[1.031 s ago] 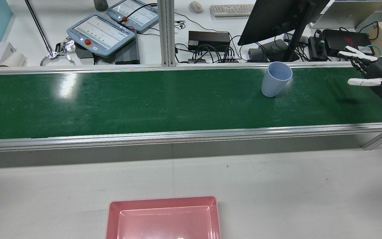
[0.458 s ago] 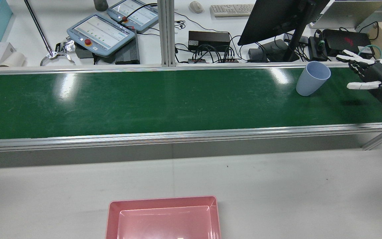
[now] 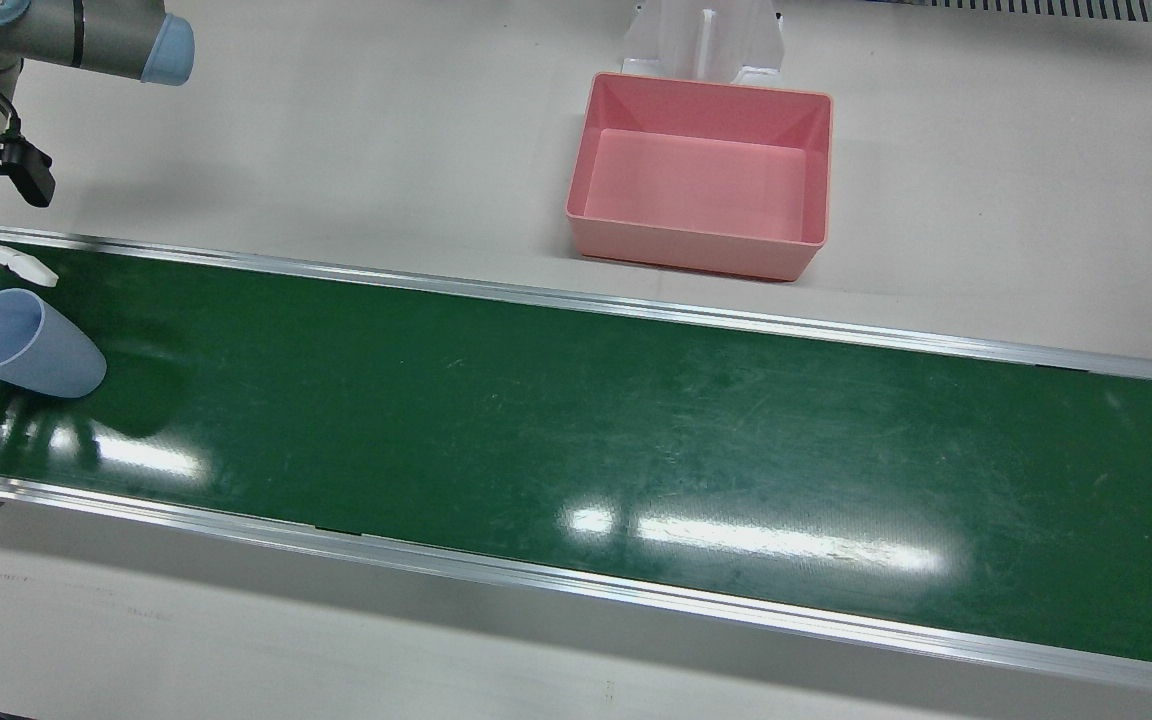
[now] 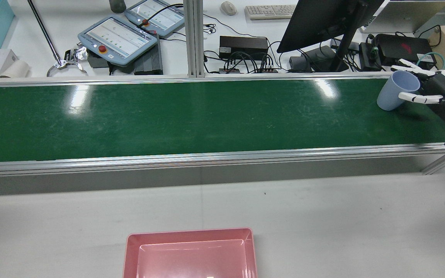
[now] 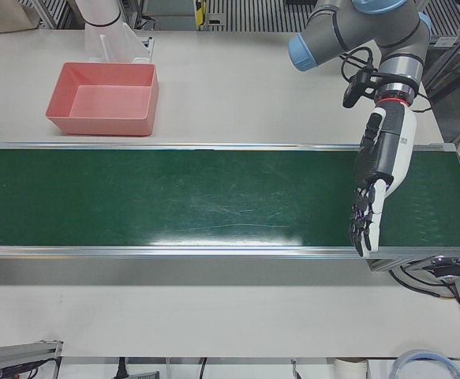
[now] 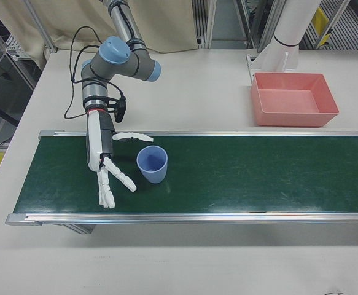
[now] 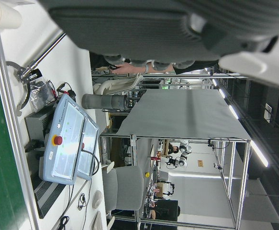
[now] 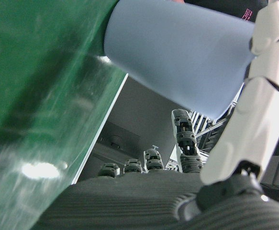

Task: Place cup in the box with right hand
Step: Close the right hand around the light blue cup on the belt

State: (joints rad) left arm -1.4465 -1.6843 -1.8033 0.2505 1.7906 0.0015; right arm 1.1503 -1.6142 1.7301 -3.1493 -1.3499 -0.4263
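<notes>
Upright on the green conveyor belt (image 6: 240, 172) near its right end, one pale blue cup (image 6: 151, 164) stands between the closing fingers of the right hand (image 6: 108, 169). One pink box (image 6: 294, 97) waits on the bench's rear edge, while the left hand (image 5: 375, 189) hangs open over the belt's left end.

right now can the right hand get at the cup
Probably yes. The cup stands upright on the green belt between the closing fingers of the right hand, with nothing in between. Whether any finger touches it yet is hard to tell.
</notes>
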